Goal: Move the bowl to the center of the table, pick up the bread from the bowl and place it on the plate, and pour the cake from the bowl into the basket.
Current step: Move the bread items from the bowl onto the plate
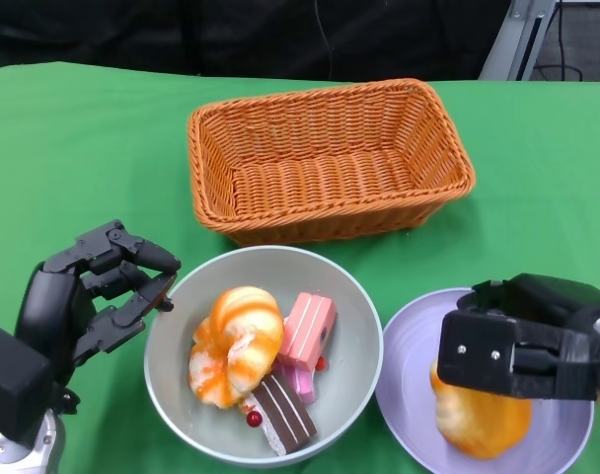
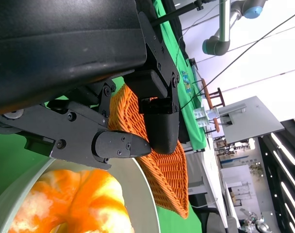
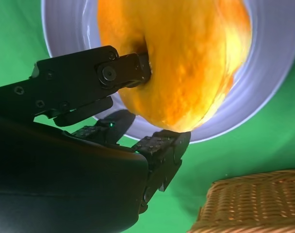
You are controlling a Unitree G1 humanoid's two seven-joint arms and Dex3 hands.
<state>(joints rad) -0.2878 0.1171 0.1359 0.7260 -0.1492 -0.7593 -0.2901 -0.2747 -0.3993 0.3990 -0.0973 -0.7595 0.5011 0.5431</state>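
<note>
The grey bowl [image 1: 182,365] sits at the table's near middle. It holds an orange-and-white swirled bread [image 1: 236,344], a pink cake [image 1: 308,331] and a chocolate layered cake [image 1: 285,413]. My left hand [image 1: 93,296] is beside the bowl's left rim with its fingers closed, their tips at the rim and nothing between them. In the left wrist view the fingers [image 2: 123,145] hover over the bowl rim [image 2: 142,194]. A second orange bread [image 1: 483,423] is down in the purple plate [image 1: 409,365]. My right hand [image 1: 522,341] is open around this bread [image 3: 186,58].
A rectangular wicker basket [image 1: 330,158] stands behind the bowl with nothing in it; its corner [image 3: 254,204] shows in the right wrist view. Green cloth covers the table, with bare room at far left and far right.
</note>
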